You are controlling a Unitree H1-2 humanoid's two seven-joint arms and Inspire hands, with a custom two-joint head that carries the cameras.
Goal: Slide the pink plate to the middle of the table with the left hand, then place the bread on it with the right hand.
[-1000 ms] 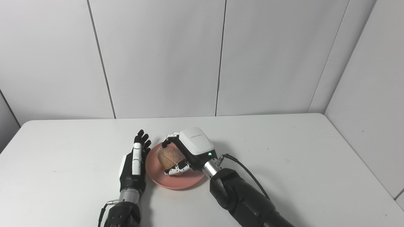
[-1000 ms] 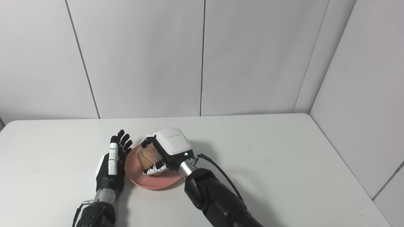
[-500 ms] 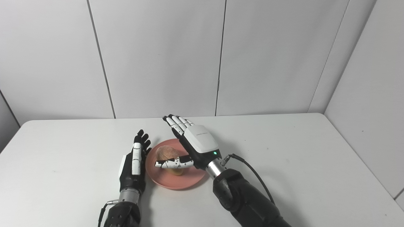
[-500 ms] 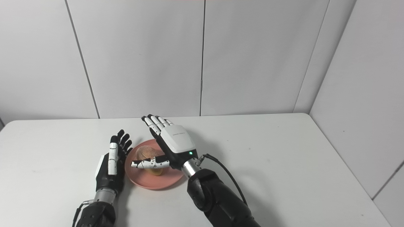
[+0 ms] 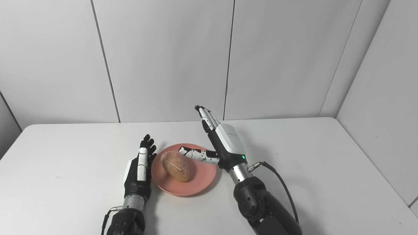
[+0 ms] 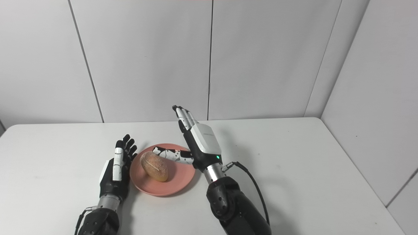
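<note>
Released a second ago, the bread roll (image 5: 175, 166) now lies free on the pink plate (image 5: 199, 182).
Oval, crusty and scored, it rests left of the round plate's centre; the right hand (image 5: 222, 143) has lifted away, fingers together, empty. The left hand (image 5: 138, 169) stands edge-on beside the rim, fingers straight, holding nothing.

A white table (image 5: 326, 182) is seen filling the lower half of the frame, its rounded far corners visible at the left and right. A few faint dark specks are scattered over its surface. Behind it, white wall panels (image 5: 163, 58) are set side by side, divided by thin dark vertical seams. At the right edge, an angled side panel (image 5: 385, 98) is joined to them.
</note>
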